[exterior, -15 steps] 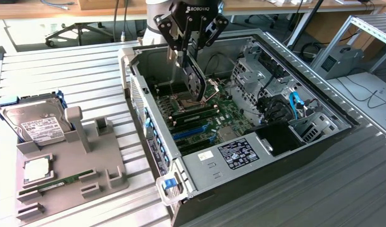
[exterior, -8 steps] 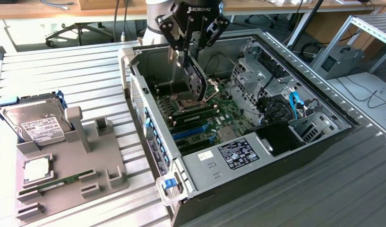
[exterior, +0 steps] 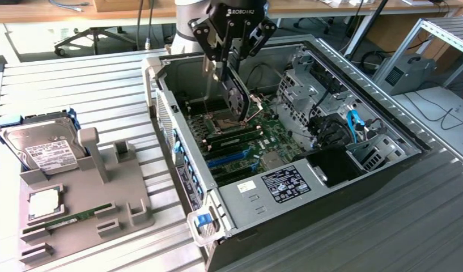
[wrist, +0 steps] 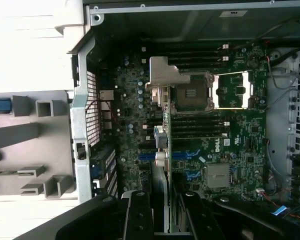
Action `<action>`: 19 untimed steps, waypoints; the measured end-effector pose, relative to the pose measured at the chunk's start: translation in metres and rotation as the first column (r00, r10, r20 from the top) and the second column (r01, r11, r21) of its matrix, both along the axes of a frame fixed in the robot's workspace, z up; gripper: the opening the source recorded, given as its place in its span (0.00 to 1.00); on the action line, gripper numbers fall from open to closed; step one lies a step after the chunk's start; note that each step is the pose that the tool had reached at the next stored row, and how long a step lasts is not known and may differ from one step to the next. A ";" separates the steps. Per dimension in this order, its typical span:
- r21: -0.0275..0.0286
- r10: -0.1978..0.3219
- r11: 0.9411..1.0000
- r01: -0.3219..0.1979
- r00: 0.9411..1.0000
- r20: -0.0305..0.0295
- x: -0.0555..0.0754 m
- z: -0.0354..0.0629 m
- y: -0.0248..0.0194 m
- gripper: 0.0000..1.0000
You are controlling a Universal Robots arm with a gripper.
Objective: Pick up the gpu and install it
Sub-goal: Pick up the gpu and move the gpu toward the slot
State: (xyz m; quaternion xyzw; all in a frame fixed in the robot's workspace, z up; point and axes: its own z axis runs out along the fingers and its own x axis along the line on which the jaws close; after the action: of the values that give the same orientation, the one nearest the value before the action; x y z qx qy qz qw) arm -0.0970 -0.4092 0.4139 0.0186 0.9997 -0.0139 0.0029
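My gripper (exterior: 233, 61) hangs over the open computer case (exterior: 158, 96), shut on the gpu (exterior: 236, 95), a thin black card held on edge with its silver bracket at the far end. The card hovers above the motherboard (exterior: 250, 141), clear of the blue slots (exterior: 227, 158). In the wrist view the gpu (wrist: 162, 145) is seen edge-on between my gripper (wrist: 163, 215) fingers, its bracket (wrist: 165, 75) lying over the processor socket area, with the blue slots (wrist: 182, 156) just beside the card's edge.
A grey fixture tray (exterior: 102, 192) on the exterior view's left holds a silver hard drive (exterior: 42, 148), a processor chip (exterior: 46, 203) and a green memory stick (exterior: 76, 218). Inside the case, a drive cage (exterior: 307, 85) and blue cables (exterior: 353, 126) stand on the exterior view's right.
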 end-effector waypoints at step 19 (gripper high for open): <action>0.000 0.000 1.000 0.000 1.000 0.000 0.007 -0.0021 0.0000 0.27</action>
State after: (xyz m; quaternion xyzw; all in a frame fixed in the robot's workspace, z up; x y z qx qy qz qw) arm -0.0899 -0.4092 0.4118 0.0186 0.9997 -0.0141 0.0029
